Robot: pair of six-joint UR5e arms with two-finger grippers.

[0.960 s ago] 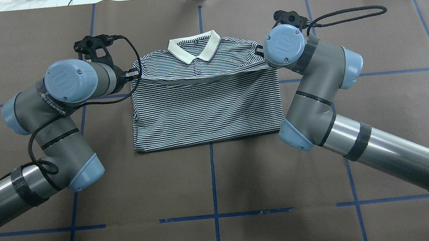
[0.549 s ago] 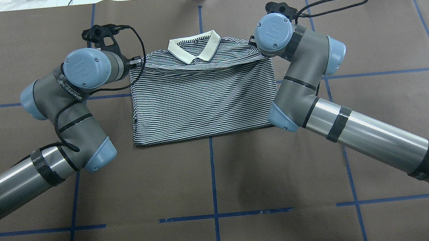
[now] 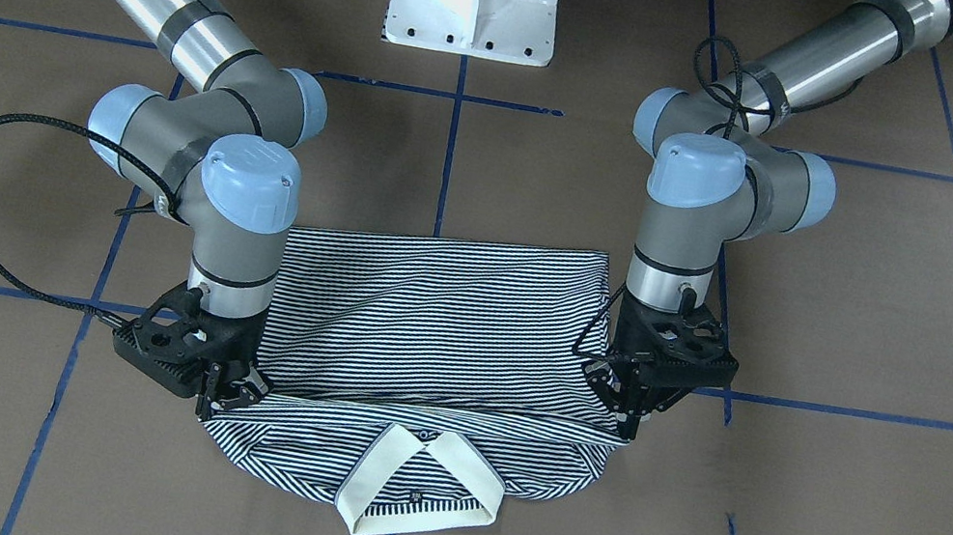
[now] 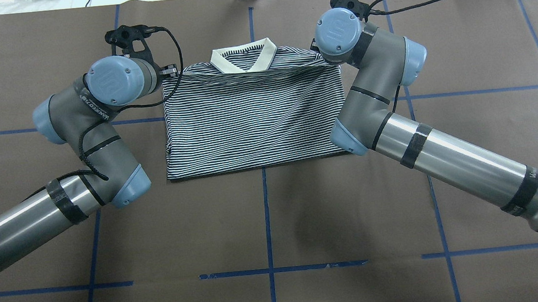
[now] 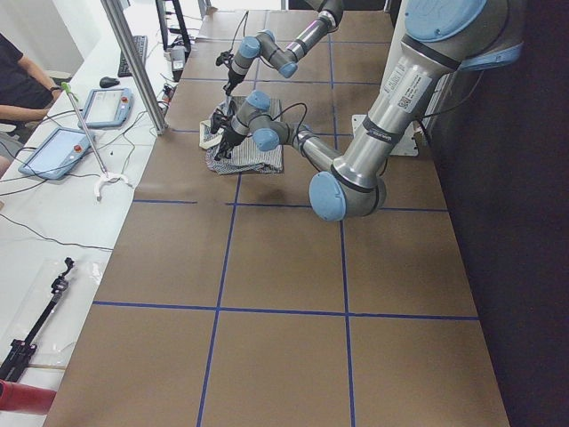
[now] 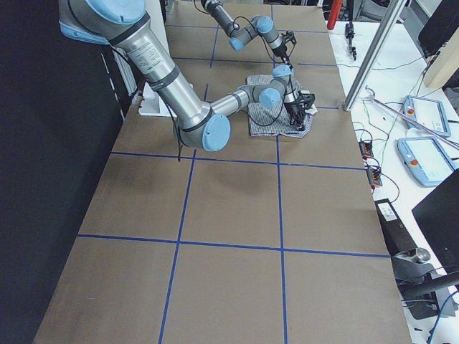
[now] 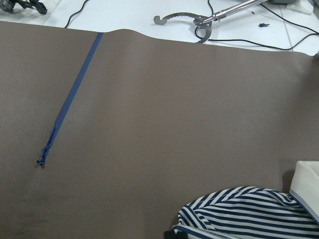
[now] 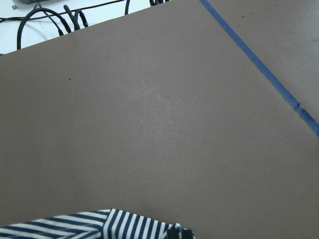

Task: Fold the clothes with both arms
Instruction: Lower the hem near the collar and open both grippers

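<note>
One shirt [image 4: 254,123] on blue-gridded table [image 4: 353,221]

Left gripper [image 3: 632,418] and right gripper [image 3: 224,395] are carried farther from the base, still clamped on the shirt [image 4: 254,123]. The held fold edge [image 4: 252,76] is drawn over the placket, up to the collar [image 4: 268,54]. The near fold [image 4: 251,168] is dragged slightly the same way.

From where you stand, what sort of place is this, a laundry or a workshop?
Most likely a robotics lab or test cell. The robot's left arm and right arm handle a striped polo shirt on a table gridded with blue tape, and the side bench holds control tablets.
</note>
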